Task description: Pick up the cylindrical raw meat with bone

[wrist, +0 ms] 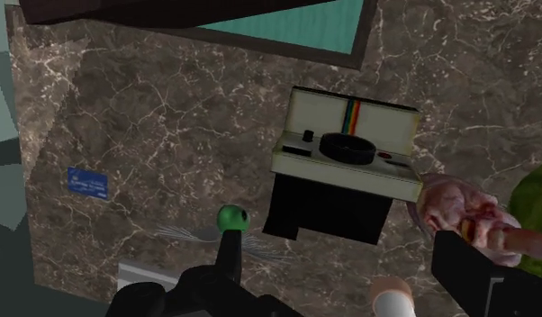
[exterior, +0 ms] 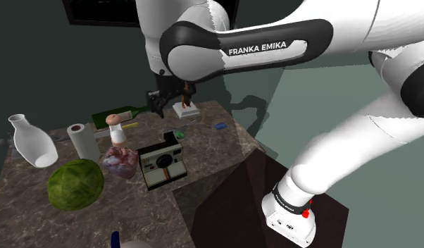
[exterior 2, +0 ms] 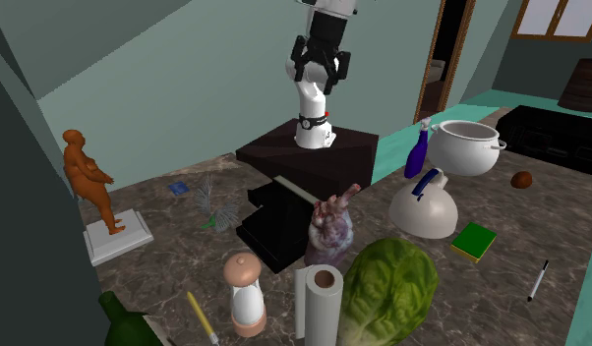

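The raw meat with bone (exterior: 120, 163) is a pinkish, purplish lump with a pale bone end, lying on the marble table (exterior: 203, 151) between the cabbage and the instant camera. It also shows as the meat (exterior 2: 331, 228) in the second exterior view. My black gripper (exterior: 160, 107) hangs open well above the table's far side, near the figurine, apart from the meat. In the wrist view the gripper (wrist: 341, 288) has nothing between its fingers, and the meat (wrist: 458, 212) lies just beyond the right finger (wrist: 481, 275), beside the camera (wrist: 346, 158).
Crowding the meat are a cream and black instant camera (exterior: 161, 163), a green cabbage (exterior: 75, 184), a pepper grinder (exterior: 117, 130) and a paper roll (exterior: 84, 141). A white vase (exterior: 31, 141), green bottle (exterior: 119, 115) and orange figurine (exterior 2: 88, 182) stand further off. A pot (exterior 2: 466, 147) sits beyond.
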